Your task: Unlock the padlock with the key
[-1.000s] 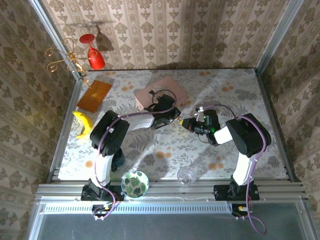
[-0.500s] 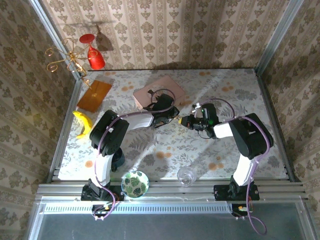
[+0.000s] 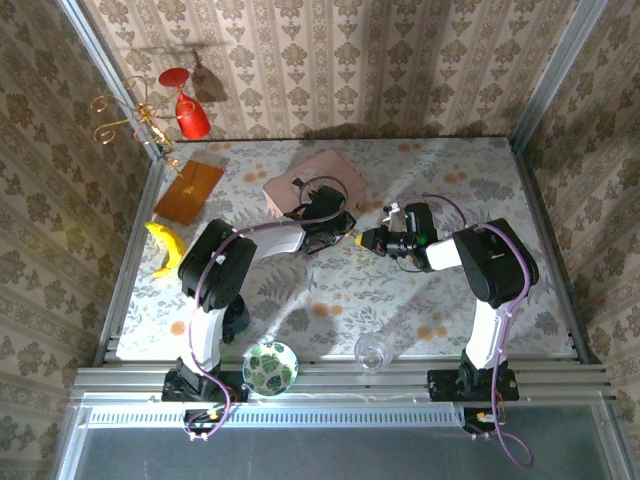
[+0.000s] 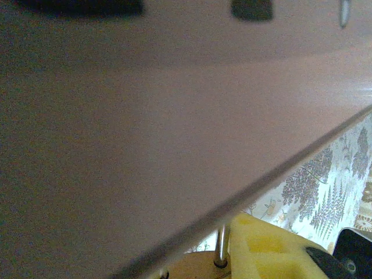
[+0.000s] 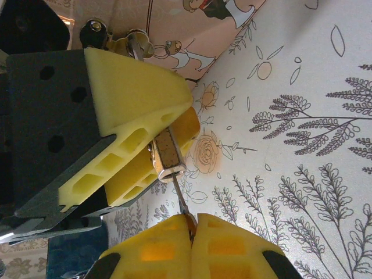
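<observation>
From the right wrist camera, the right gripper (image 5: 190, 225) is pressed together on the thin key (image 5: 179, 203), and the key's tip reaches the small padlock (image 5: 165, 152). The left gripper (image 5: 156, 135) is clamped on this padlock, just beside the pink box (image 5: 192, 35). The top camera cannot resolve this. A second ago the right gripper stood about as near to the left one.

in your right wrist camera you see the right gripper (image 5: 190, 225) with its yellow foam tips pressed together on the key (image 5: 181, 203) (only a thin metal blade shows). the blade's tip reaches the end face of the padlock (image 5: 166, 152), which the left gripper (image 5: 174, 125) clamps between its foam pads above the floral tablecloth (image 5: 290, 145), just beside the pink box (image 5: 197, 35).
</observation>
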`<move>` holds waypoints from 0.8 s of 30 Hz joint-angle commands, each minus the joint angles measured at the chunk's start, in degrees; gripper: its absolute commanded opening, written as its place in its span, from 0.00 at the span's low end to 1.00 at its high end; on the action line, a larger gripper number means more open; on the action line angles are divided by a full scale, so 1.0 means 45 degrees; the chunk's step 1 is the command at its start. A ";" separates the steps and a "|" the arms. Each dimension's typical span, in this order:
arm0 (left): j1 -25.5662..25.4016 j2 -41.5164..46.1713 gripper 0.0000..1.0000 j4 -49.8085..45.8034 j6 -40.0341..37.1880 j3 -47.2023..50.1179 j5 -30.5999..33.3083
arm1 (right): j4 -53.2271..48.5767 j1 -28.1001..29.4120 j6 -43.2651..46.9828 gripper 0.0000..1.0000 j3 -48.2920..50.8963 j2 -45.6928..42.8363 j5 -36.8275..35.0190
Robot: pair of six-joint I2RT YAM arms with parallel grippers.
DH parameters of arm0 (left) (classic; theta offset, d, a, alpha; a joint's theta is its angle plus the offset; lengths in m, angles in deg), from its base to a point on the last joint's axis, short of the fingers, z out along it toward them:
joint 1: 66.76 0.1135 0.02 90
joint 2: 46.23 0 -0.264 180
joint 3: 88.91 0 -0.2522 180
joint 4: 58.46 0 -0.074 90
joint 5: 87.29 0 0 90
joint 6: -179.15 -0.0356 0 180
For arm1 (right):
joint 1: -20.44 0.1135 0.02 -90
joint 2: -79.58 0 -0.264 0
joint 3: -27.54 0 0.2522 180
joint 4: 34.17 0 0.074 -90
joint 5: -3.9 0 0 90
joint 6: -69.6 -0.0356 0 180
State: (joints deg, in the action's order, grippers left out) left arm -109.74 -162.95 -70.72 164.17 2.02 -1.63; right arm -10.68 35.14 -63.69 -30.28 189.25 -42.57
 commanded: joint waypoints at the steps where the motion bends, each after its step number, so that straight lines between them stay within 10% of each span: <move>1: -0.1120 -0.0213 0.00 -0.1430 0.0294 -0.0159 -0.2981 | 0.2800 0.0163 -0.0058 0.02 -0.0540 -0.0773 -0.0481; 24: -0.2001 0.0297 0.00 -0.2667 0.1839 -0.0670 -0.3712 | 0.5276 0.1323 -0.1204 0.01 0.2190 -0.1527 -0.2609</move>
State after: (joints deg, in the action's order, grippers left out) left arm -111.20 -162.19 -77.91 168.85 -0.40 -3.68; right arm 3.03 39.36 -67.32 -18.58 184.02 -53.98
